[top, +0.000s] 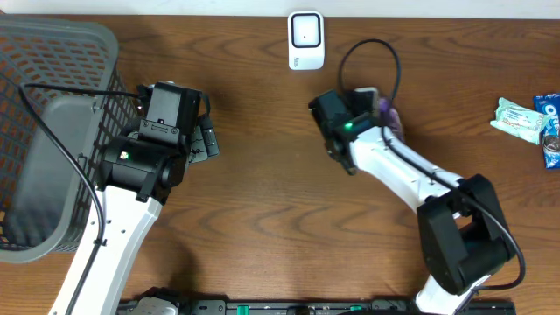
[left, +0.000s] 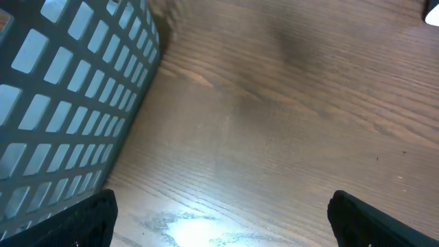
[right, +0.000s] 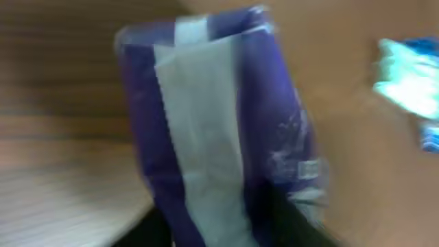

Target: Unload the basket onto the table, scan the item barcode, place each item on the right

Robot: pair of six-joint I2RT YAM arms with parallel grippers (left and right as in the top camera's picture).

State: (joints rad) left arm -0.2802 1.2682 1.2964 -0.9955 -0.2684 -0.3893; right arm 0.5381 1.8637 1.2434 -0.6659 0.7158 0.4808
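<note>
The brown wood-grain tabletop (top: 262, 219) is carrying one grey plastic mesh basket (top: 61, 33) at its left edge. Just beside the basket, the left pincer (left: 219, 223) is hanging with its jaws wide apart, holding nothing. One white box-shaped scanner (top: 306, 39) is sitting at the far edge. Right of centre, the right pincer (top: 372, 98) is holding one purple-and-white plastic packet (right: 212, 137) between its jaws. One teal-and-white wrapped packet (top: 518, 118) is lying at the right edge.

Grey basket (left: 62, 103) left, wooden table (left: 288, 123), jaws apparently wide apart.
</note>
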